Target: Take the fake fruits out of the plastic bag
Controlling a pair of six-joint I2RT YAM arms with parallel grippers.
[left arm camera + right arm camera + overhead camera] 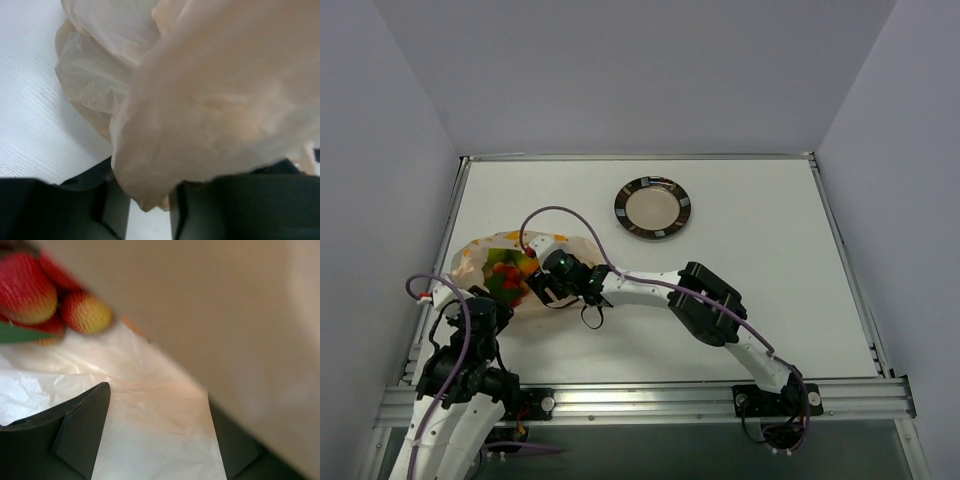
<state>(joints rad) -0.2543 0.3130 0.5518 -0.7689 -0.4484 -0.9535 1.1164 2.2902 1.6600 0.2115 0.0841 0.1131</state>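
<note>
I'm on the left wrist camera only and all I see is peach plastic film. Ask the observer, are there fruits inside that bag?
Observer: Yes. From above, the fake fruits show red, green and yellow through the plastic bag.
Operator: Where's the right hand?
Observer: The right hand is at the bag's right side, jaws open.
Operator: What's in front of it?
Observer: Its wrist camera shows red berries with a green leaf, up-left ahead of it.
</note>
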